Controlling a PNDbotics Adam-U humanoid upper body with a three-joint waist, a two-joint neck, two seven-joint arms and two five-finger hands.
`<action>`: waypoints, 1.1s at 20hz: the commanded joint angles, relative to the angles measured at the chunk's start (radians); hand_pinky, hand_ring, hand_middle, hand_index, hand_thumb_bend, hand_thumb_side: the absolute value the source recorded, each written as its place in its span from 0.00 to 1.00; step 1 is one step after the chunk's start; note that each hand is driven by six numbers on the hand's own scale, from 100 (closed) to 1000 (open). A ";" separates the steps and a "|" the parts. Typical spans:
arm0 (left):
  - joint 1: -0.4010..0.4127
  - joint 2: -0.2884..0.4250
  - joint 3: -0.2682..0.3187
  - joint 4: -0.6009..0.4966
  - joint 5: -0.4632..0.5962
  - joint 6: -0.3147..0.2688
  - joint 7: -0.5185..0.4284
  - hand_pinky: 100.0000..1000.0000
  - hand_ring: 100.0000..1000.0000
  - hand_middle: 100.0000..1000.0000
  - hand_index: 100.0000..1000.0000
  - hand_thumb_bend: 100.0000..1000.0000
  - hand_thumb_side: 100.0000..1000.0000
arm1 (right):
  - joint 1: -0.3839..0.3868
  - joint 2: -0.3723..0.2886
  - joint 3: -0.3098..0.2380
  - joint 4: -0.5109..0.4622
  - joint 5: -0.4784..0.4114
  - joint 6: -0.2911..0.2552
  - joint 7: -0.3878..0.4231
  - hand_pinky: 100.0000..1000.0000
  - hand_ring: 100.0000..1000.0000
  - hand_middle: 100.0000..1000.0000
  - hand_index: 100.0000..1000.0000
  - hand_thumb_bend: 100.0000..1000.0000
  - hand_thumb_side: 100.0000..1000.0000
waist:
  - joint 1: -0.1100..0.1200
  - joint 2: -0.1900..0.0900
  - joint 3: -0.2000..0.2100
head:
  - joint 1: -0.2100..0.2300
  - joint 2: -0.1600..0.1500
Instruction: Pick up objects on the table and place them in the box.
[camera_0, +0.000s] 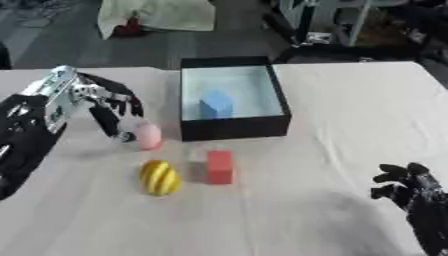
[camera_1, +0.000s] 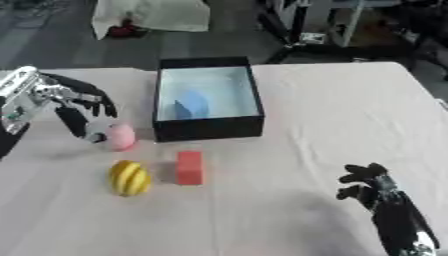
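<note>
Pink egg-shaped object (camera_0: 148, 136) on the white table (camera_0: 350, 125), just left of the black box (camera_0: 234, 127), near its front corner. Left hand (camera_0: 112, 111) reaching for it from above and the left, fingers not yet around it, still open and not clearly lifting. Blue block (camera_0: 216, 104) already inside the box. Yellow striped egg (camera_0: 160, 177) and red block (camera_0: 219, 167) nearer, side by side, well apart from the hand. Right hand (camera_1: 369, 186) idle at lower right, fingers relaxed and apart. Risks, as a guess: smooth rounded shape slipping out of the curl and rolling toward the yellow egg; clipping the near box wall on the carry.
</note>
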 joint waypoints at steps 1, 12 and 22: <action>-0.011 0.007 0.013 -0.007 -0.003 -0.031 -0.021 0.78 0.73 0.78 0.88 0.24 0.37 | -0.009 -0.020 -0.005 -0.012 -0.001 -0.002 0.002 0.72 0.46 0.55 0.74 0.00 1.00 | 0.003 -0.012 -0.001 | -0.002 -0.002; 0.032 -0.032 0.047 -0.033 -0.064 0.008 0.130 0.64 0.49 0.53 0.67 0.02 0.15 | -0.010 -0.018 -0.004 -0.011 -0.001 -0.002 0.004 0.72 0.46 0.55 0.74 0.00 1.00 | 0.000 -0.011 -0.002 | -0.005 -0.002; -0.085 0.001 0.102 -0.189 -0.093 0.064 0.304 0.55 0.36 0.39 0.52 0.00 0.07 | -0.003 -0.019 -0.003 -0.009 0.001 -0.001 0.005 0.72 0.46 0.55 0.74 0.00 1.00 | -0.001 -0.018 0.002 | -0.002 -0.002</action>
